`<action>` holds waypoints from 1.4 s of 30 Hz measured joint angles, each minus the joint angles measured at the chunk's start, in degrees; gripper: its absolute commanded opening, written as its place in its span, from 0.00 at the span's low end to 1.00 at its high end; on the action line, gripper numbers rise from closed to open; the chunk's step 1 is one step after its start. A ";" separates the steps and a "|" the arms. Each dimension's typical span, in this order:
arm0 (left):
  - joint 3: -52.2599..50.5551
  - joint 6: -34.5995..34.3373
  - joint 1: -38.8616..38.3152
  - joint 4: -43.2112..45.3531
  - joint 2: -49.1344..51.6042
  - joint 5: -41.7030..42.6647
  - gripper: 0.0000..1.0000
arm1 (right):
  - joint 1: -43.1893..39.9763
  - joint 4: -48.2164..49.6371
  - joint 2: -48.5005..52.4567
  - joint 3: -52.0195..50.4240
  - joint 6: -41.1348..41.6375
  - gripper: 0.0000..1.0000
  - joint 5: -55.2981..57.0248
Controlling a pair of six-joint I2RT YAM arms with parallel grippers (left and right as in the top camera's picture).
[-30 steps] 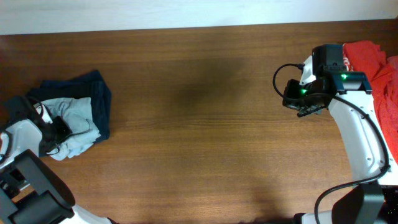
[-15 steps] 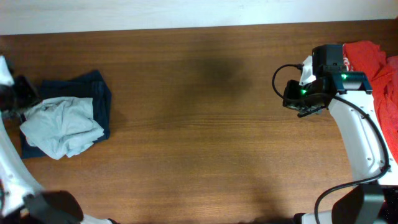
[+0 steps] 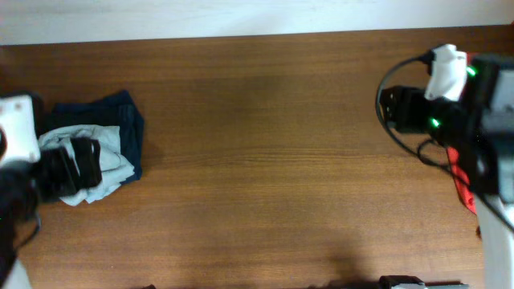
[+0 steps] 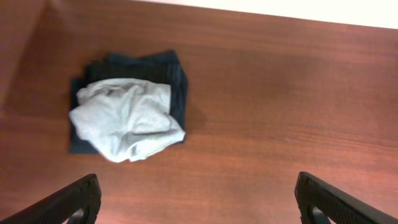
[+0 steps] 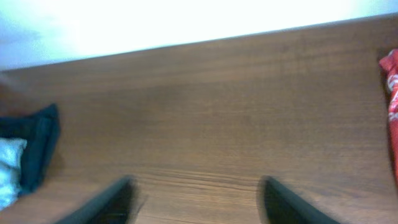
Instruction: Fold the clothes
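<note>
The clothes lie in two places. At the table's left end a crumpled pale grey-blue shirt [image 4: 127, 118] sits on a folded dark navy garment [image 4: 171, 71]; both also show from overhead, the pale shirt [image 3: 108, 156] and the navy garment [image 3: 128, 120]. My left gripper [image 4: 199, 208] hangs high above the table beside this pile, open and holding nothing. My left arm [image 3: 48, 172] covers part of the pale shirt from overhead. A red garment [image 5: 392, 87] lies at the right edge, mostly hidden under my blurred right arm [image 3: 450, 104]. The right gripper [image 5: 199, 208] is open over bare wood.
The brown wooden table [image 3: 257, 160] runs between the two piles. A pale wall [image 5: 186, 22] borders the table's far edge. A black cable [image 3: 389, 88] loops off the right arm.
Both grippers have opened. The left one let go of the pale shirt and lifted away from it. The right arm swung right and now covers most of the red garment.
</note>
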 measured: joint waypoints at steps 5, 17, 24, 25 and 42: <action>0.00 0.02 0.00 -0.09 -3.89 -0.98 0.99 | 0.00 -1.86 -2.58 0.00 -0.31 0.99 -0.20; 0.00 0.02 0.00 -0.15 -6.80 -1.29 0.99 | 0.00 -3.58 -1.49 -0.04 -0.28 0.99 -5.29; 0.00 0.02 0.00 -0.15 -6.82 -1.29 0.99 | 0.00 -4.26 -1.49 -0.04 -0.28 0.99 -9.31; 0.00 0.02 0.00 -0.15 -6.82 -1.29 0.99 | 0.00 -4.39 -1.49 -0.04 -0.31 0.99 -9.38; 0.00 0.02 0.00 -0.20 -6.82 -1.46 0.99 | 7.54 7.19 -24.44 -18.64 -16.48 0.99 2.69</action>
